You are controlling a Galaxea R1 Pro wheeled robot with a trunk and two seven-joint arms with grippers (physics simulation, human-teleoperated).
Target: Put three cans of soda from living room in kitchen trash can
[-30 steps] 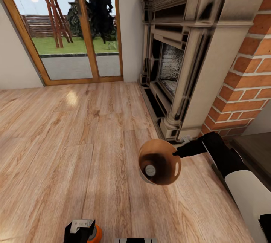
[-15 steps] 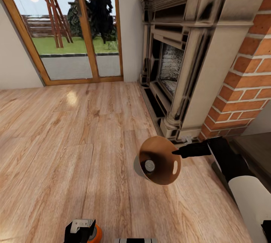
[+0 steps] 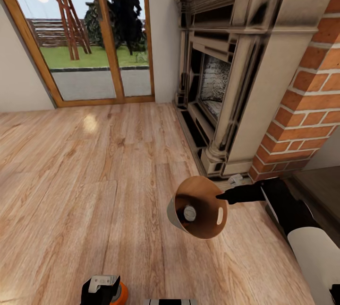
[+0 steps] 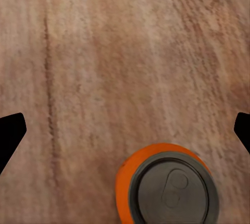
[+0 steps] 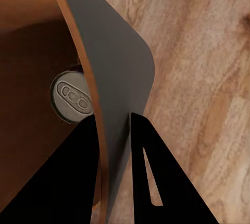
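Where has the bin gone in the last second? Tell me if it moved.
Yes. The bin, held at its rim by the right gripper, has tipped so its mouth faces more towards the fireplace, its grey side showing; it barely shifted across the floor.

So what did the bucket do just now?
The tash can, pinched at its rim by the right gripper, tipped so more of its grey outside shows, and the can of soda inside shifted with it. The left gripper stayed open above the orange can.
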